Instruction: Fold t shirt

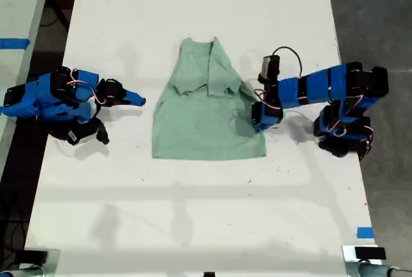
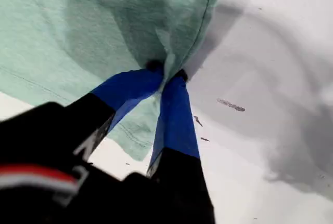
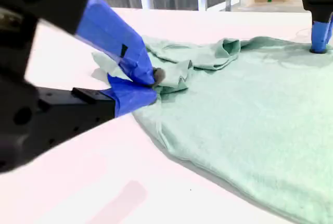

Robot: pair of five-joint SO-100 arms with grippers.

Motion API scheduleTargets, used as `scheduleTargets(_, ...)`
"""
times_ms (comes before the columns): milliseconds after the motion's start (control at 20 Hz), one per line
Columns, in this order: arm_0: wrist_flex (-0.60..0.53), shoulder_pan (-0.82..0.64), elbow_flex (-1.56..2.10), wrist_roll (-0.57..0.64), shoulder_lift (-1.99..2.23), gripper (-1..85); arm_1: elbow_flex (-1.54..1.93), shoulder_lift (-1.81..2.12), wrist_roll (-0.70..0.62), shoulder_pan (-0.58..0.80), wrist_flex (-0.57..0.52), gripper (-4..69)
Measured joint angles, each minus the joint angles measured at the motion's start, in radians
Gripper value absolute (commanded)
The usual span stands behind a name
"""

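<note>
The pale mint-green t shirt (image 1: 206,125) lies flat in the middle of the white table (image 1: 206,225), its narrow neck end toward the exterior view's top and its sleeves folded inward. My first gripper (image 1: 257,121), on the arm at the exterior view's right, is shut on the shirt's right edge; the first wrist view shows cloth (image 2: 104,31) pinched between its blue fingertips (image 2: 166,73). My second gripper (image 1: 138,101), on the arm at the exterior view's left, sits shut a little short of the shirt's left edge. In the second wrist view its tips (image 3: 153,82) meet in front of the shirt (image 3: 250,109).
Dark floor runs along both long table edges. A second pale surface with blue tape (image 1: 13,43) stands at the exterior view's far left. A blue tape mark (image 1: 365,232) lies near the table's lower right corner in the exterior view. A black cable (image 1: 286,55) loops above the first arm.
</note>
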Motion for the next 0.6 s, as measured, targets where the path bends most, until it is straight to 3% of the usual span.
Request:
scheduleTargets(150, 0.0, 0.0, 0.0, 0.0, 0.0, 0.0, -0.002, 0.009, 0.009, 0.0, 0.008, 1.6)
scheduleTargets(300, 0.0, 0.0, 0.0, 0.0, 0.0, 0.0, -0.11, 0.015, 0.025, -0.003, 0.186, 0.6)
scheduleTargets(400, 0.0, 0.0, 0.0, 0.0, 0.0, 0.0, -0.221, 0.052, -0.032, -0.009, 0.272, 0.6)
scheduleTargets(600, 0.0, 0.0, 0.0, 0.0, 0.0, 0.0, -0.337, 0.126, -0.216, -0.009, 0.178, 0.6)
